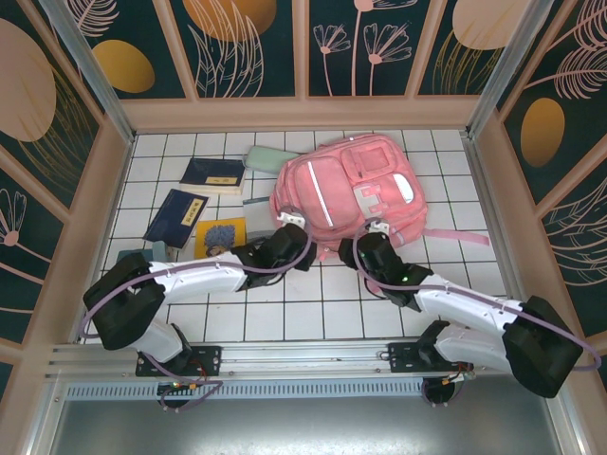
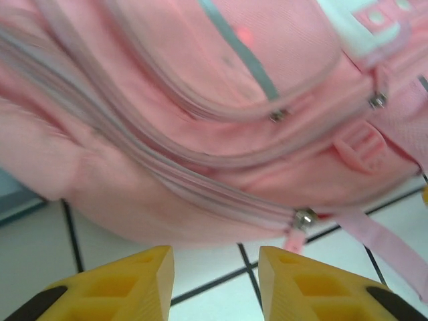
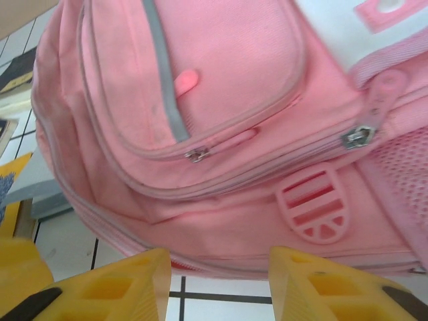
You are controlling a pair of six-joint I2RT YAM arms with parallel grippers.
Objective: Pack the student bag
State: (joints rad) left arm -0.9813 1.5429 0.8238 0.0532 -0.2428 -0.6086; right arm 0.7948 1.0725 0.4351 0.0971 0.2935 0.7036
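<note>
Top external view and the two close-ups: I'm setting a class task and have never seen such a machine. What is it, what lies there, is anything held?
Two robot arms are bolted at the near edge of a tiled table. The wide picture looks down from above; each close-up comes from a camera on one wrist, yellow fingers at the bottom. On the tiles lie a pink backpack, two dark blue books and a yellow book. The left end effector and right end effector stand open facing the backpack, holding nothing.
</note>
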